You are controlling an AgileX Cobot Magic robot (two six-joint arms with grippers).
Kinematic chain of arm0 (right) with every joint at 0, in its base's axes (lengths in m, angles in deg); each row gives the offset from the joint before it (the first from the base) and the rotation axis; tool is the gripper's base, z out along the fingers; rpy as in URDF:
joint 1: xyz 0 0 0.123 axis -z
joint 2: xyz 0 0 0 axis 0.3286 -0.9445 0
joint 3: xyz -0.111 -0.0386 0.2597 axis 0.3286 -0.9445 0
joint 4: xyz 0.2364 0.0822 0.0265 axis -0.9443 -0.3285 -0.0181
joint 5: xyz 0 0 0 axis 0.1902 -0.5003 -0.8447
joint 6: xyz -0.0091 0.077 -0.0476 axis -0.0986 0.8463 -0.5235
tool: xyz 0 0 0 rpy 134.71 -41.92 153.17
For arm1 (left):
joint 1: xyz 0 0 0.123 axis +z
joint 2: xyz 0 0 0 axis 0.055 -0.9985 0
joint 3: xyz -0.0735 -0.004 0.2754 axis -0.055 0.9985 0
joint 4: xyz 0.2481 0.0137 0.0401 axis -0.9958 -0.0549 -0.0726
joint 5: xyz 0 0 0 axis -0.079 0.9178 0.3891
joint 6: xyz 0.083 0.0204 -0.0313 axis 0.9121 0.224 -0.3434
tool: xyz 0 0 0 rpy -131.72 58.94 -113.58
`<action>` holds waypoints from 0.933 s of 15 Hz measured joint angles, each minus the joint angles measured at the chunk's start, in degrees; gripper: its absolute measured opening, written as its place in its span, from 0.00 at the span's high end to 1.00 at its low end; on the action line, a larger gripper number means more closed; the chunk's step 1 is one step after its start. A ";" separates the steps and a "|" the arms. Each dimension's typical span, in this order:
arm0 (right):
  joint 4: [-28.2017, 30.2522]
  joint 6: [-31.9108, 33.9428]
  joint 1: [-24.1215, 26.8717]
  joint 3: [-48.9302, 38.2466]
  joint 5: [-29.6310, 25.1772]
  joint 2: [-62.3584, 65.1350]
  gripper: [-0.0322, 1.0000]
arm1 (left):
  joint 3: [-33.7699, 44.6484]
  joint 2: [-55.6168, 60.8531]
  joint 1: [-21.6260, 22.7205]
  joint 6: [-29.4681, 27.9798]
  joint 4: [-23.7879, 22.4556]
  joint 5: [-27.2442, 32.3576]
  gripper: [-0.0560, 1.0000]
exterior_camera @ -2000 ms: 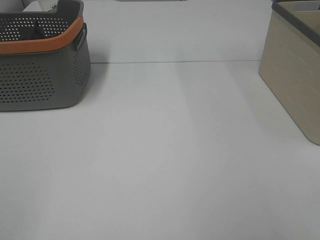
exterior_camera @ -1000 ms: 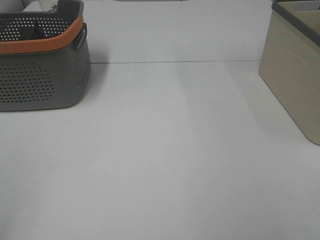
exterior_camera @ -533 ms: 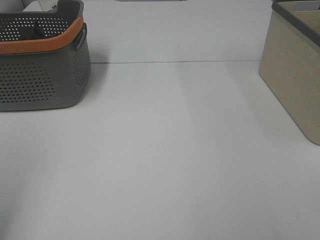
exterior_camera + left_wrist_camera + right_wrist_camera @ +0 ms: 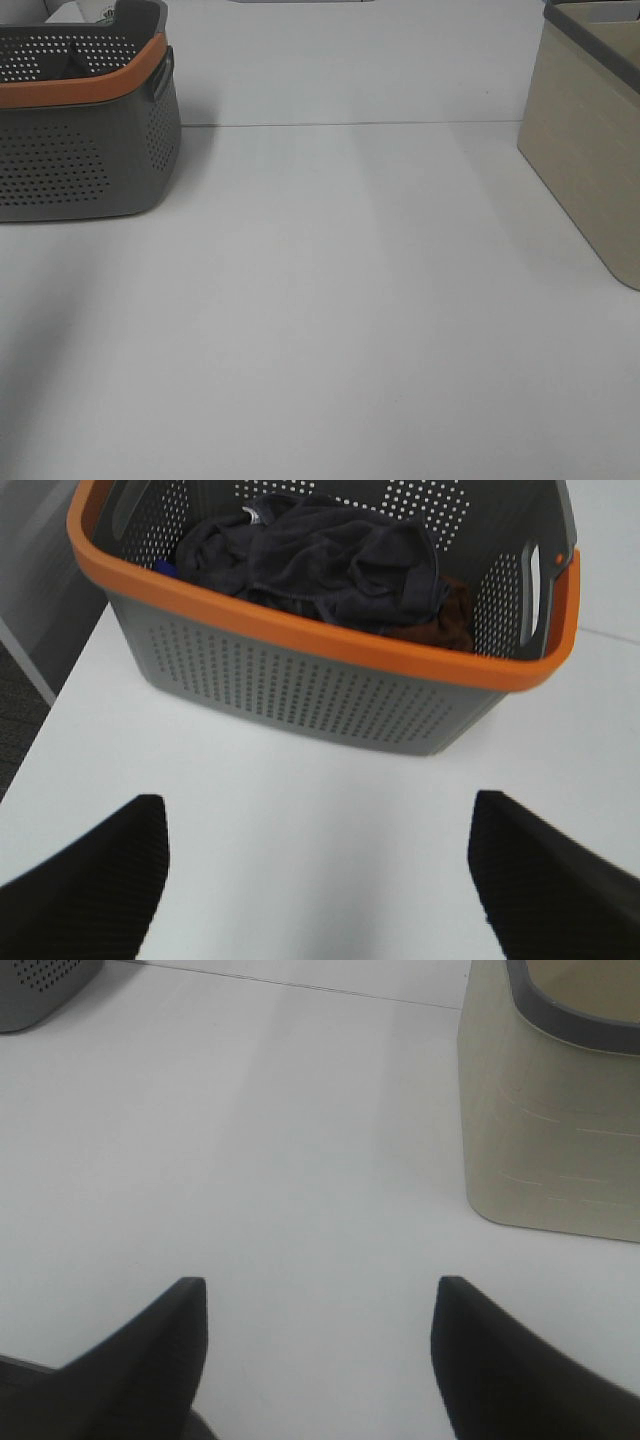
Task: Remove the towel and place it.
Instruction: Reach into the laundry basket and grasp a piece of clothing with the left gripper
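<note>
The dark navy towel (image 4: 320,560) lies crumpled inside the grey perforated basket with an orange rim (image 4: 330,695), on top of a reddish-brown cloth (image 4: 455,620). In the left wrist view my left gripper (image 4: 318,865) is open and empty, short of the basket's near wall. The basket (image 4: 85,150) stands at the far left in the high view, where the towel is mostly hidden. My right gripper (image 4: 318,1345) is open and empty above the white table, with the beige bin off to one side. Neither gripper shows in the high view.
A beige bin with a grey rim (image 4: 590,150) stands at the right edge; it also shows in the right wrist view (image 4: 555,1110). The white table (image 4: 340,300) has a seam line across its far part. The table's edge (image 4: 35,720) runs beside the basket.
A faint shadow has spread over the lower left of the table in the high view. Basket and bin have not moved.
</note>
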 joint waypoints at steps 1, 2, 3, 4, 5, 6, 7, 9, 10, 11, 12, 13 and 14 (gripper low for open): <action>0.00 0.00 0.00 0.00 0.00 0.00 0.34 | -3.78 -3.78 0.00 -0.69 0.00 -0.06 0.22; 0.00 0.00 0.00 0.00 0.00 0.00 0.34 | -6.02 -5.90 0.00 -1.09 0.00 -0.11 0.22; 0.00 0.00 0.00 0.00 0.00 0.00 0.34 | -10.20 -9.91 0.00 -1.83 0.00 -0.11 0.22; 0.00 0.00 0.00 0.00 0.00 0.00 0.34 | -14.95 -14.38 0.00 -2.86 0.00 -0.11 0.22; 0.00 0.00 0.00 0.00 0.00 0.00 0.34 | -19.14 -18.33 0.00 -3.95 0.00 -0.11 0.22; 0.00 0.00 0.00 0.00 0.00 0.00 0.34 | -23.15 -22.23 0.00 -5.21 0.00 -0.11 0.22; 0.00 0.00 0.00 0.00 0.00 0.00 0.34 | -27.50 -26.47 0.00 -6.88 -0.11 -0.06 0.22; 0.00 0.00 0.00 0.00 0.00 0.00 0.34 | -35.18 -34.26 -0.23 -9.97 -0.80 0.80 0.22; 0.00 0.00 0.00 0.00 0.00 0.00 0.34 | -38.79 -37.82 -1.09 -11.52 -2.69 1.78 0.22; 0.00 0.00 0.00 0.00 0.00 0.00 0.34 | -42.97 -41.31 -2.52 -13.69 -5.90 2.92 0.22; 0.00 0.00 0.00 0.00 0.00 0.00 0.34 | -47.38 -45.26 -4.58 -16.33 -9.74 4.41 0.22; 0.00 0.00 0.00 0.00 0.00 0.00 0.34 | -51.45 -49.22 -6.59 -19.08 -13.41 5.50 0.22; 0.00 0.00 0.00 0.00 0.00 0.00 0.34 | -55.41 -52.60 -8.14 -21.94 -16.56 6.82 0.22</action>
